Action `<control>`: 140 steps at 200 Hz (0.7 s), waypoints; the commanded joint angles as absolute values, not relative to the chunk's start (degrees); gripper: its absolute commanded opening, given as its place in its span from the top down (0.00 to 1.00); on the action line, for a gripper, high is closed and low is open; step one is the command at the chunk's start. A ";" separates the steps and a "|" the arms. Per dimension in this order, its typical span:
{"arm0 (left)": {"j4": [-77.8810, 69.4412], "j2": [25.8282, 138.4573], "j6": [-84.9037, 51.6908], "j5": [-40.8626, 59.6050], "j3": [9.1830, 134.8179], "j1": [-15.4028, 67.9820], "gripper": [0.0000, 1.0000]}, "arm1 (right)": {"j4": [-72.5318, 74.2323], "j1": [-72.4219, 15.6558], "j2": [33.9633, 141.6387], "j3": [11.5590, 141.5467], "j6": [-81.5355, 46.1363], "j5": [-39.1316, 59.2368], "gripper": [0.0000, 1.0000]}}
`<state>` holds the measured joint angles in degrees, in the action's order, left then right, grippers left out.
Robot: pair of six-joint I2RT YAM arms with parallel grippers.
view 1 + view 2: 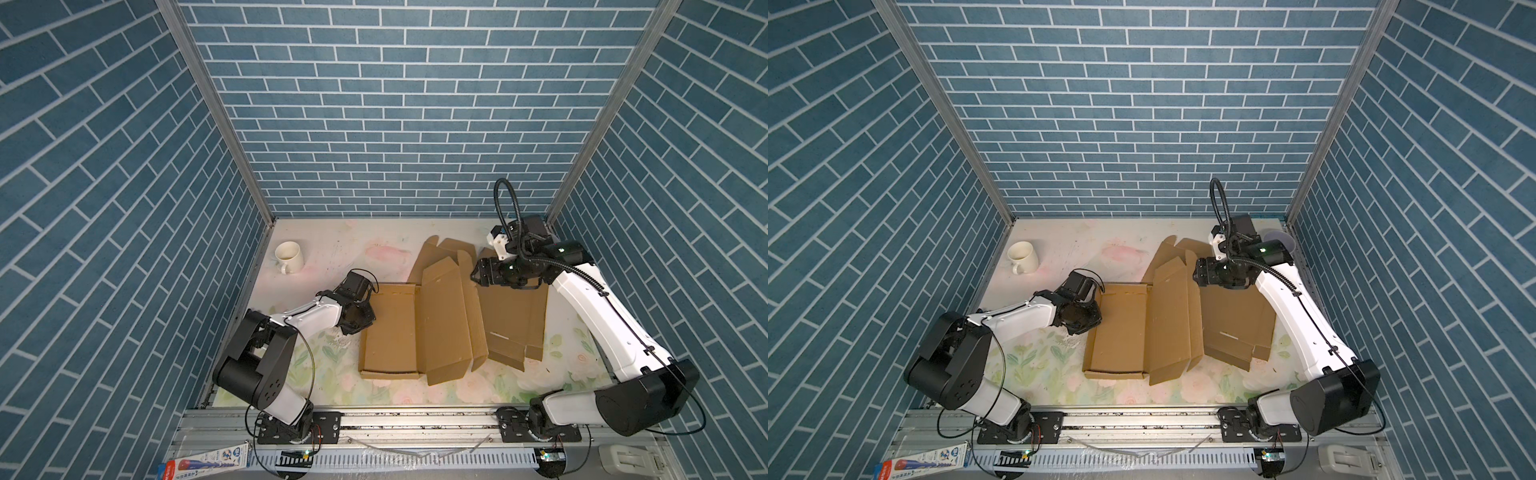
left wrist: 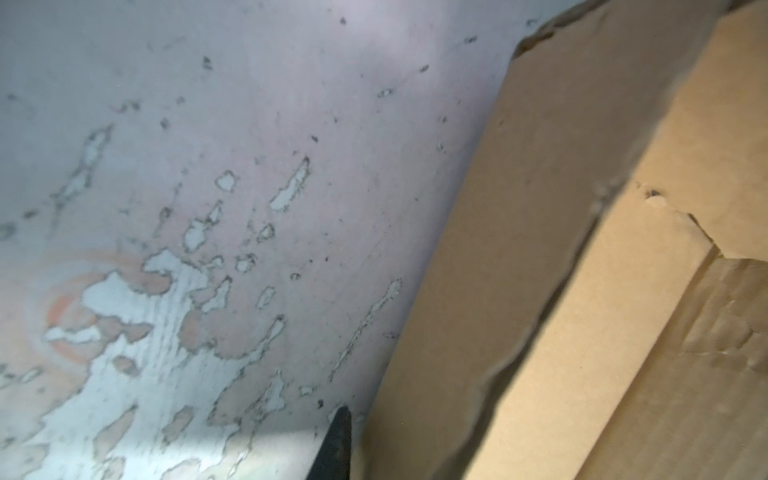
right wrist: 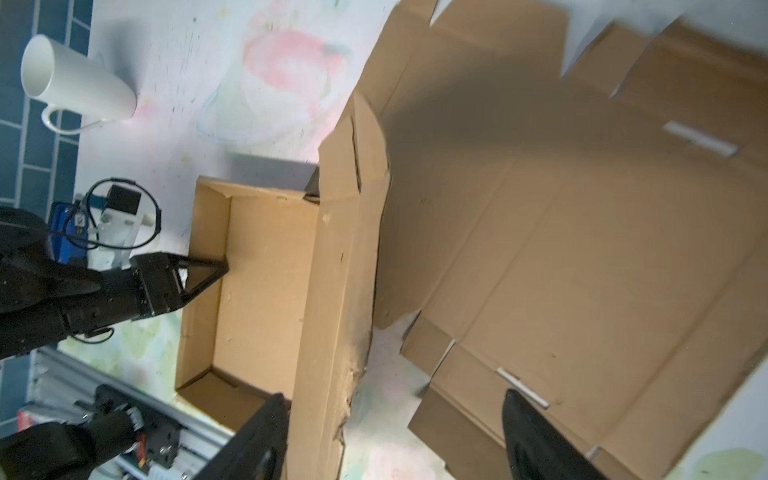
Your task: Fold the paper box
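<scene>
paper box (image 1: 390, 332): tray long axis near-to-far, open face up.

Brown cardboard paper box (image 1: 390, 328), half-folded: tray wall between jaws of left gripper (image 1: 367, 315), raised middle panel just ahead of jaws of right gripper (image 1: 474, 275)

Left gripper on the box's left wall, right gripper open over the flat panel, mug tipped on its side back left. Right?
No: the mug stands upright, mouth up, as both top views show. The rest holds: left gripper on the left wall of the paper box, right gripper open over the flat panel.
</scene>
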<state>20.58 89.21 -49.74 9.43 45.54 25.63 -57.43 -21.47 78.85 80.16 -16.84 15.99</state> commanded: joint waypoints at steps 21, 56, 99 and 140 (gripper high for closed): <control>19.02 87.94 -50.91 9.19 44.23 25.51 0.77 | -47.94 -21.70 78.15 71.41 -22.73 31.57 0.28; 18.75 86.13 -50.44 9.83 44.52 25.52 0.74 | -49.04 -22.84 81.06 74.00 -18.19 31.55 0.64; 23.89 82.57 -45.91 9.91 46.74 25.15 0.47 | -56.18 -25.30 85.65 81.84 -7.77 24.00 0.94; 33.29 75.07 -38.74 11.61 49.28 22.30 0.36 | -63.76 -27.74 91.02 93.81 -1.10 18.99 1.00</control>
<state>25.26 79.75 -44.77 10.81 46.17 23.88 -57.74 -26.48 89.03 86.24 -8.88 23.00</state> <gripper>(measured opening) 0.625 0.052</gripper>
